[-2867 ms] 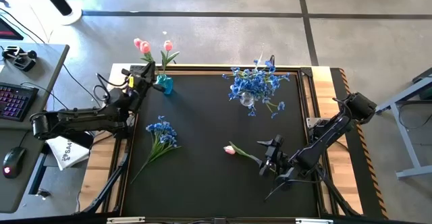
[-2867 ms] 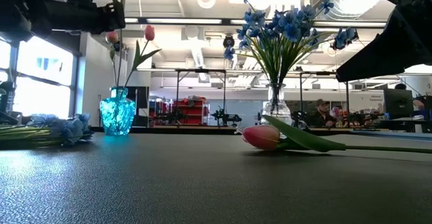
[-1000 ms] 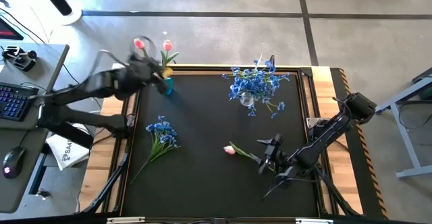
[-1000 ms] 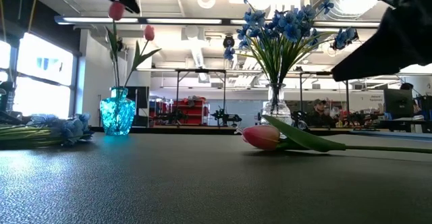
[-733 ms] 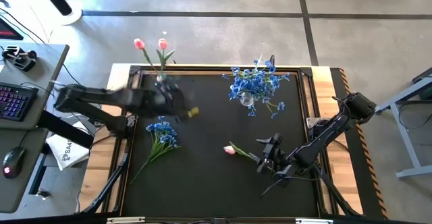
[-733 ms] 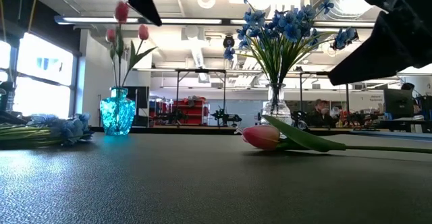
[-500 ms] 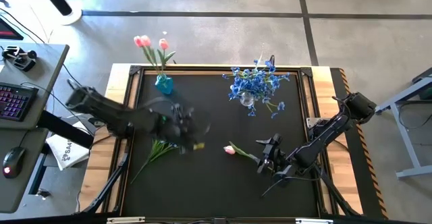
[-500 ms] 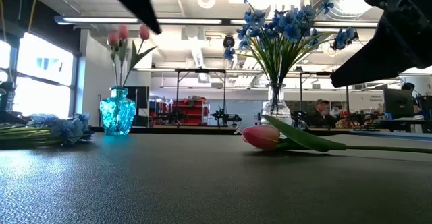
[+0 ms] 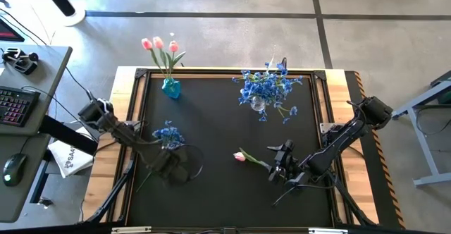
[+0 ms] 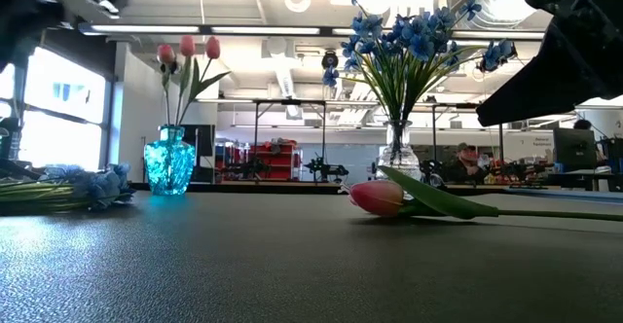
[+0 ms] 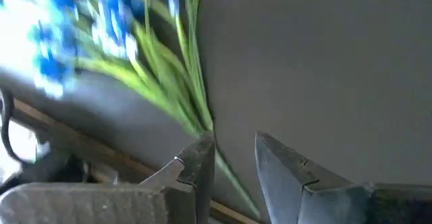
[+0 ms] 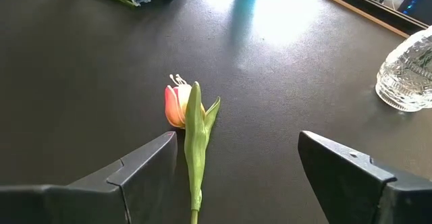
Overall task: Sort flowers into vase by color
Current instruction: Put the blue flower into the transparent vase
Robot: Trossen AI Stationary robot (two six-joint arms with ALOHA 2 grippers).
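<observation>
A teal vase [image 9: 170,87] at the far left holds three pink tulips [image 9: 158,44]. A clear vase [image 9: 258,103] holds blue blossoms [image 9: 266,86]. One pink tulip [image 9: 241,156] lies flat on the mat, its stem running toward my right gripper [image 9: 280,165]. That gripper is wide open, its fingers on either side of the tulip's stem [image 12: 196,163] without touching. A blue bunch [image 9: 168,137] lies at the left. My left gripper [image 11: 233,150] hovers open at its stem end [image 11: 189,102], near the mat's left side [image 9: 173,165]. My left gripper has one fingertip [image 11: 202,146] right at the blue bunch's green stems [image 11: 202,119], near their free end. Whether it touches them, I cannot tell. The bunch lies flat on the mat.
The black mat [image 9: 225,199] is bordered by a wooden frame [image 9: 106,170]. The two vases stand along the far edge. A desk with a keyboard [image 9: 17,107] and mouse sits left of the table. Bare mat lies in the middle and along the near edge.
My left arm swung away from above the teal vase, toward the near edge and down, to the blue bunch's stem end. One tulip, high above the others before, has come down into the teal vase.
</observation>
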